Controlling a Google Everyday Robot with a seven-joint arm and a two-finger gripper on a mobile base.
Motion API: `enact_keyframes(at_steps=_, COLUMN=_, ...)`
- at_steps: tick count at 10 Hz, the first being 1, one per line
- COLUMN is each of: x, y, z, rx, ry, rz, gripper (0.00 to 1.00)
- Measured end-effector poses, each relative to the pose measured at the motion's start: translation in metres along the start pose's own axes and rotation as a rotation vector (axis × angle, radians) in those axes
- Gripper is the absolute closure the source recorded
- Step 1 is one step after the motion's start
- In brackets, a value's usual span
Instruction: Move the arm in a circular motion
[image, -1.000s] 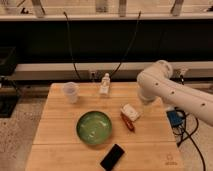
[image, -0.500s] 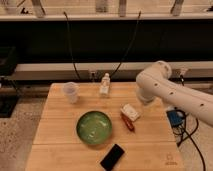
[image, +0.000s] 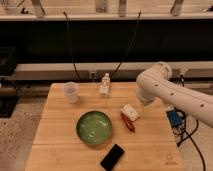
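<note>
At the left rear of the pale wooden tabletop (image: 52, 137) stands a small clear plastic cup (image: 71, 92), upright. To its right, near the back edge, stands a small white bottle (image: 104, 85), also upright and well apart from the cup. Nearer the front, about midway across, sits a round green bowl (image: 94, 128). A flat black rectangular phone (image: 112, 156) lies at an angle just beside its front right rim. Right of the bowl rests a small white box-like object (image: 131, 110), with a slim reddish-brown bar (image: 127, 122) touching or just beside its front edge.

Farther right is the arm (image: 172, 95), a large glossy white limb made of thick rounded tube segments and marked with small dark dots. It enters from the right edge and rises leftward to a bulbous joint above the right rear of the tabletop. There it turns down into a rounded end just behind the white box. The pincer cannot be made out beyond that end, so I cannot tell whether it is released or clenched. Below the arm, off the right edge of the tabletop, sits a small blue device (image: 175, 119) with dark cables.
</note>
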Motion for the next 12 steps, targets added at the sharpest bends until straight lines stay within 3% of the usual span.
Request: enact_keyframes(at_steps=12, x=-0.0049, y=-0.0072, z=0.0096, rx=0.015, ry=0.006, rz=-0.133, gripper=0.20)
